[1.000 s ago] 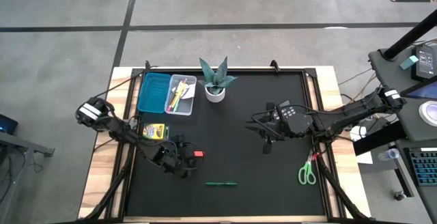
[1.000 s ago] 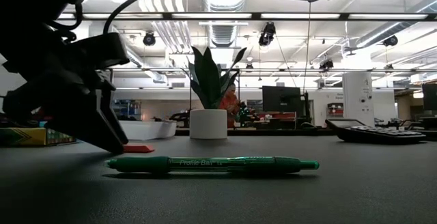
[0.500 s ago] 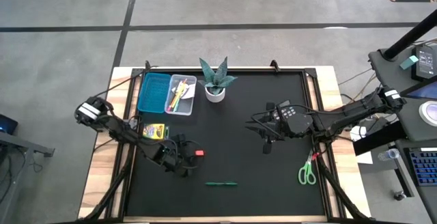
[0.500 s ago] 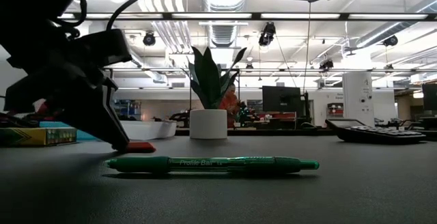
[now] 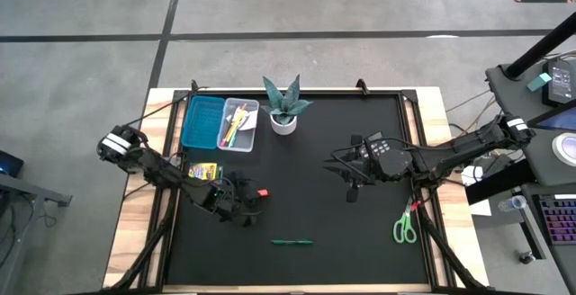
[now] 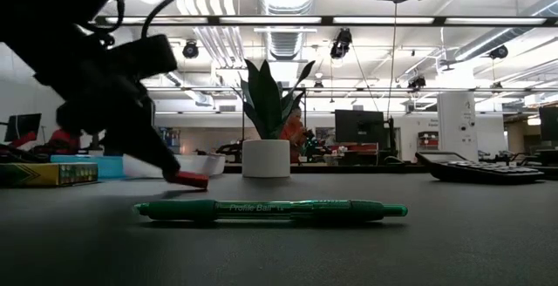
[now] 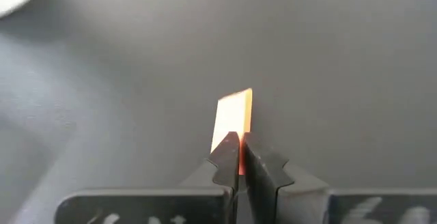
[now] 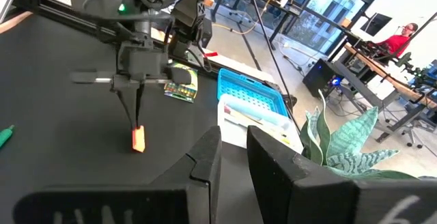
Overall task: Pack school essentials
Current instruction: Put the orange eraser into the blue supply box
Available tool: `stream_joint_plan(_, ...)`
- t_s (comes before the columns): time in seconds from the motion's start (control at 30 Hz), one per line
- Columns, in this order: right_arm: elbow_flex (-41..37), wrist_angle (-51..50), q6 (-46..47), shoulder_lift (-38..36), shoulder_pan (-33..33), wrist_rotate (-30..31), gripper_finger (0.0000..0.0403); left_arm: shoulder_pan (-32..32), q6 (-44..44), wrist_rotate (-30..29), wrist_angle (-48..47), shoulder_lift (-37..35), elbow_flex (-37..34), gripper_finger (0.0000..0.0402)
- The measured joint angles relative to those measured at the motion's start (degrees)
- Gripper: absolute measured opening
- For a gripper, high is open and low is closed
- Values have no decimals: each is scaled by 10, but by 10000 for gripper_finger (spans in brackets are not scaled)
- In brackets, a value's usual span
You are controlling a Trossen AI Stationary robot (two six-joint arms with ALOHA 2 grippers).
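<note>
My left gripper (image 5: 255,194) is shut on a small red eraser (image 5: 263,192) over the black mat's left half; the right wrist view shows the eraser (image 8: 138,138) below the fingers. A green pen (image 6: 270,208) lies flat on the mat near the front edge. The green-handled scissors (image 5: 404,228) lie at the right front. A yellow crayon box (image 5: 204,172) lies flat left of my left arm. My right gripper (image 8: 234,149) hovers high over the mat's right half, slightly open and holding nothing. My left gripper pinches one end of the eraser (image 7: 234,130) between its two fingertips (image 7: 225,154). The fingers slant down from the table's left side. The eraser (image 6: 190,179) sticks out past the tips, tilted, just clear of the mat.
At the far left stand a blue tray (image 5: 202,121) and a clear tray (image 5: 238,124) holding several pens. A spiky plant in a white pot (image 5: 284,108) stands beside them. A calculator (image 6: 479,169) lies at the right. Bare mat lies between the arms.
My left gripper has shut on the eraser and risen a little, drifting toward the far edge. The eraser, flat on the mat before, now hangs tilted from the fingertips, clear of the mat.
</note>
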Motion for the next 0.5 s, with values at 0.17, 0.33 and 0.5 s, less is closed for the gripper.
stream_joint_plan(0.17,0,0,0,0,0,0,61,20,-18,-8,2,-13,0,1)
stream_joint_plan(0.33,0,0,0,0,0,0,61,41,-34,-8,6,-18,0,1)
stream_joint_plan(0.5,0,0,2,0,0,0,61,72,-92,-8,-12,-21,1,1)
